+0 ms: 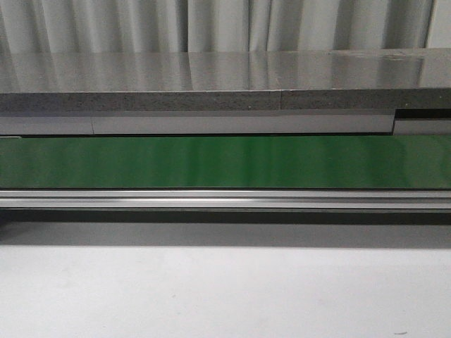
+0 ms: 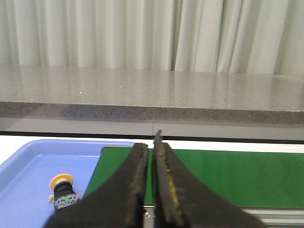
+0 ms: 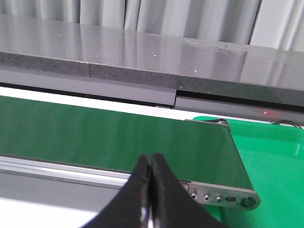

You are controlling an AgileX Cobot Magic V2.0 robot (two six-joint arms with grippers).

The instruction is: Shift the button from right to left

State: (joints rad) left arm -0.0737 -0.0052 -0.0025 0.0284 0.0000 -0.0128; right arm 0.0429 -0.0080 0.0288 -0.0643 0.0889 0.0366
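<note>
A button point(image 2: 62, 190) with a yellow-orange cap and black body lies in the blue tray point(image 2: 28, 166), seen in the left wrist view. My left gripper point(image 2: 151, 142) is shut and empty, above the near edge of the green conveyor belt point(image 2: 228, 175), to the right of the button. My right gripper point(image 3: 151, 159) is shut and empty over the near edge of the belt point(image 3: 95, 137), close to its end. Neither gripper shows in the front view.
A green tray point(image 3: 275, 161) sits past the belt's end in the right wrist view; what shows of it holds nothing. A grey stone counter point(image 1: 225, 77) runs behind the belt point(image 1: 225, 160). An aluminium rail point(image 1: 225, 198) borders the belt's near side, with white table point(image 1: 225, 296) in front.
</note>
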